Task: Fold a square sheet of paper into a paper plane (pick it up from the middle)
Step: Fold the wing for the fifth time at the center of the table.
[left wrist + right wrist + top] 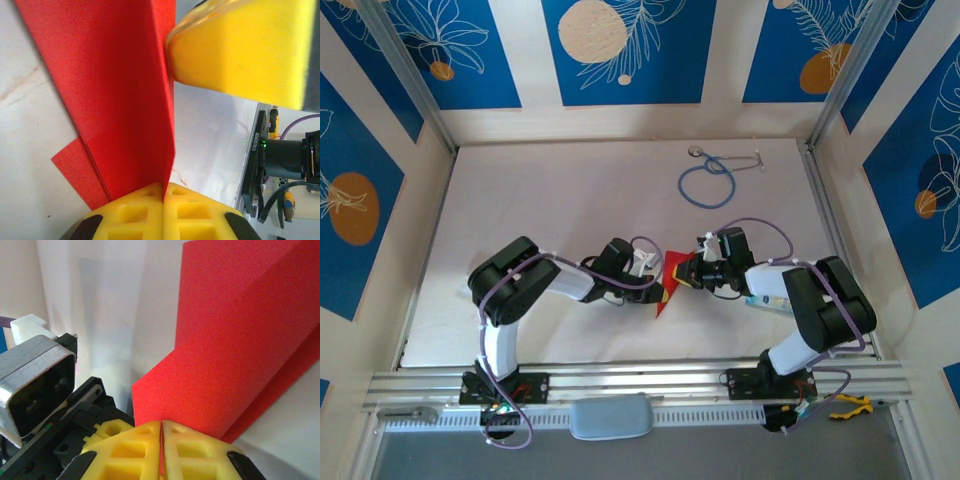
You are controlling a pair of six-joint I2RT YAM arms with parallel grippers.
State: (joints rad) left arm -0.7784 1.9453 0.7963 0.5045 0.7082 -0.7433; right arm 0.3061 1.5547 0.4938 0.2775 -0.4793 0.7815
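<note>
Paper (125,100), matte red, sharply creased, clamped by left gripper (163,189) and right gripper (161,425); yellow gridded fingers (132,452) pressed together.

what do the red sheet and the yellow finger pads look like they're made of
Red sheet: thin paper by the look, matte with a fine grain, holding sharp creases.
Yellow finger pads: probably moulded or printed plastic, smooth with a low sheen and square recesses; rubbery or hard, cannot tell.

Paper (125,100) sits between left claw (164,187) and right claw (161,425).
</note>
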